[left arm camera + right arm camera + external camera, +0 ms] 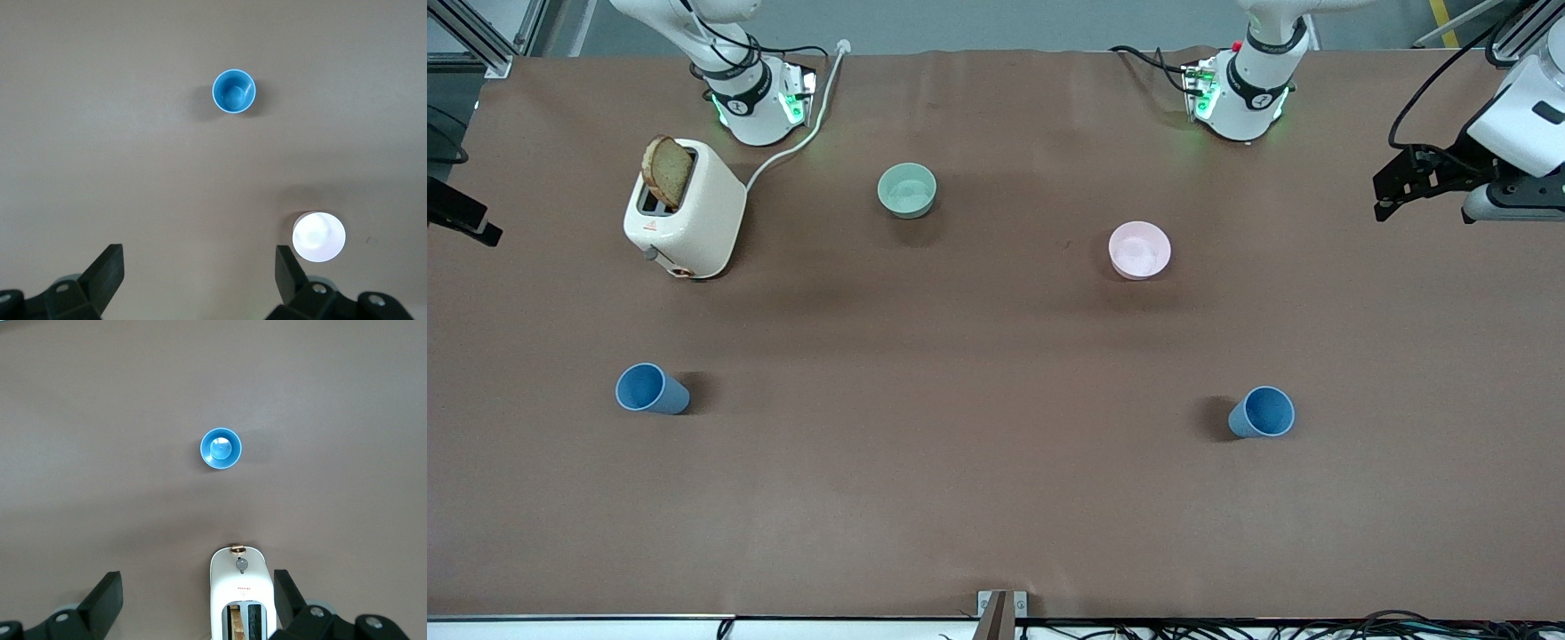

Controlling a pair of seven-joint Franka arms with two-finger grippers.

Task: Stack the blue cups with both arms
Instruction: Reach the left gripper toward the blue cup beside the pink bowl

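Observation:
Two blue cups stand upright and apart on the brown table. One blue cup is toward the right arm's end and also shows in the right wrist view. The other blue cup is toward the left arm's end and also shows in the left wrist view. My left gripper hangs high over the left arm's end of the table, open and empty. My right gripper is at the edge of the front view over the right arm's end, open and empty.
A white toaster with a bread slice stands near the right arm's base and shows in the right wrist view. A pale green bowl and a pink bowl sit farther from the front camera than the cups. The pink bowl also shows in the left wrist view.

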